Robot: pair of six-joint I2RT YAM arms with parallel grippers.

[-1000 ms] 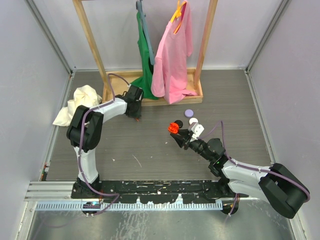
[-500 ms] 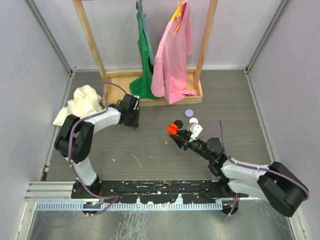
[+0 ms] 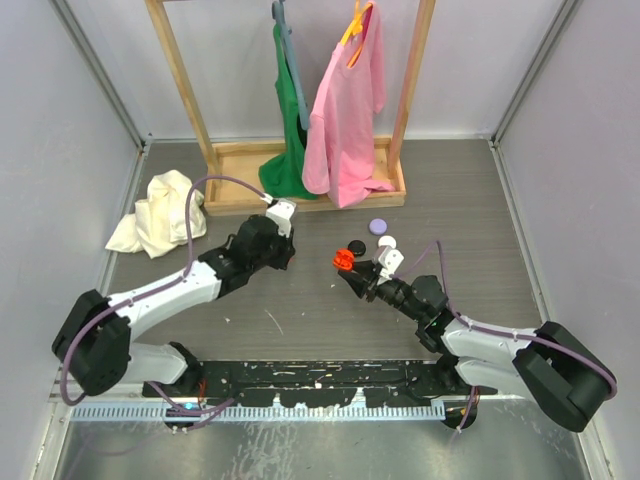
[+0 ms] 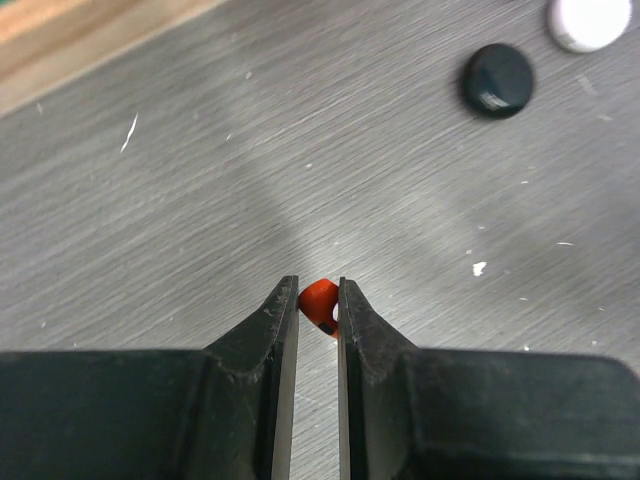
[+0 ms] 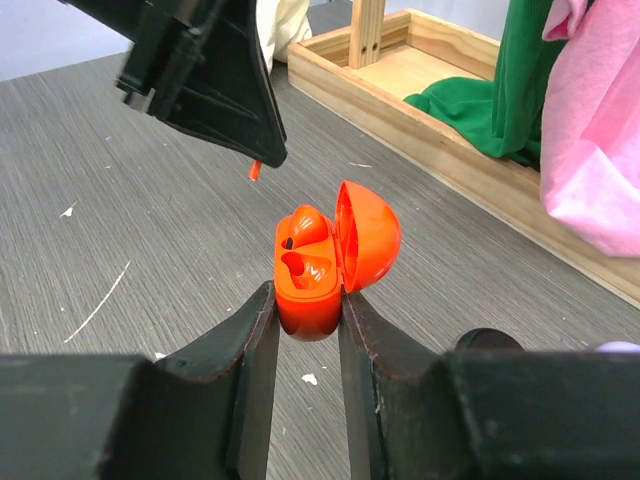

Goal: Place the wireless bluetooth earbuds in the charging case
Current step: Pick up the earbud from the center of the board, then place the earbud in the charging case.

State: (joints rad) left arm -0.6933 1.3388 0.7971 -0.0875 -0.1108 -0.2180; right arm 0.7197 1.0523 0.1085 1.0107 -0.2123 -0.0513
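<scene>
left gripper (image 4: pixel 318 292): clamped on orange earbud (image 4: pixel 321 301), over table (image 4: pixel 200 200) | earbud: left of case, apart from it | right gripper (image 5: pixel 305 300): clamped on orange case (image 5: pixel 308 275), lid open | black cap (image 4: pixel 497 80), white cap (image 4: pixel 585 22): on table, near case

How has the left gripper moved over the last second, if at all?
Yes. The left gripper left the rack base and came forward, toward the case in the right gripper.

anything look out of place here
A cream cloth lies crumpled on the table left of the wooden rack, while the pink shirt and green garment hang from it. Nothing looks spilled or broken.
</scene>
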